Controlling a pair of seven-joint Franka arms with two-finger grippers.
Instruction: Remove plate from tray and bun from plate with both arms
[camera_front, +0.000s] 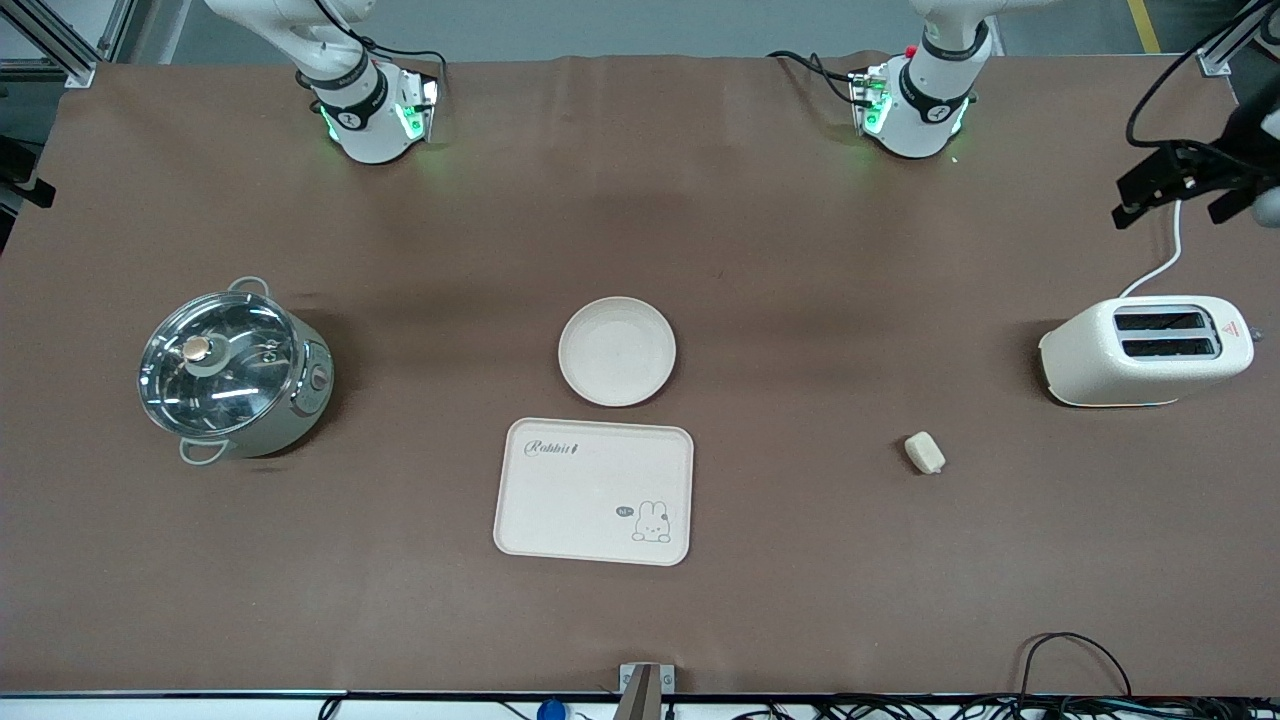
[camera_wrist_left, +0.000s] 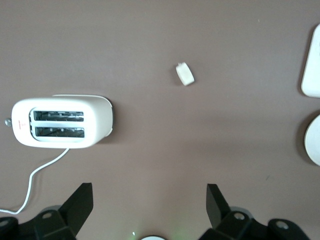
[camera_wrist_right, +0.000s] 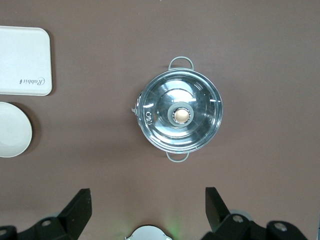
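The round cream plate (camera_front: 617, 351) lies on the brown table mid-way along it, just farther from the front camera than the rabbit tray (camera_front: 594, 490). The small pale bun (camera_front: 924, 452) lies alone toward the left arm's end, nearer the camera than the toaster. My left hand shows in the front view. My left gripper (camera_wrist_left: 149, 186) is open and empty, high over the table between its base and the bun (camera_wrist_left: 185, 74). My right gripper (camera_wrist_right: 148, 190) is open and empty, high over the table near the pot; the plate's edge (camera_wrist_right: 12, 129) shows there.
A steel pot with a glass lid (camera_front: 232, 370) stands toward the right arm's end. A cream toaster (camera_front: 1145, 350) with a white cord stands toward the left arm's end. My black left gripper with its cable juts into the front view on that side.
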